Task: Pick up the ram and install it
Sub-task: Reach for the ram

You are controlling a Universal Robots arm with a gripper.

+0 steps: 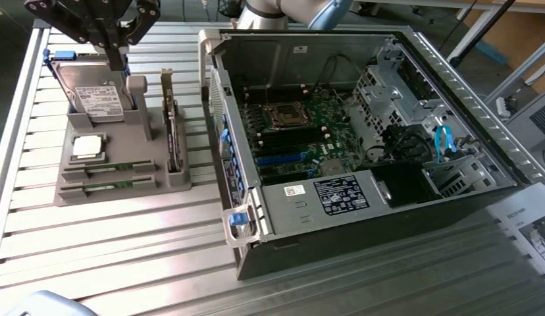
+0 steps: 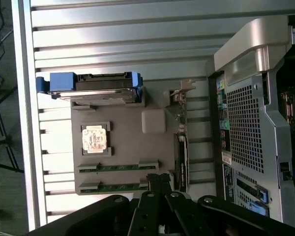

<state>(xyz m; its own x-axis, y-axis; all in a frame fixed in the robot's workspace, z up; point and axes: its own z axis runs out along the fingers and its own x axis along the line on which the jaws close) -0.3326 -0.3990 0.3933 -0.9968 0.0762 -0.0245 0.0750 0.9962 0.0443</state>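
Ram [image 1: 108,172] lies in the holder [image 1: 132,155], apart from the closed hand [image 1: 119,62].

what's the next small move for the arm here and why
Probably carry the gripper across the grey holder tray until it is over the two long, thin green ram sticks. It hangs shut and empty in front of the silver hard drive, while both sticks lie in their slots at the tray's opposite end.
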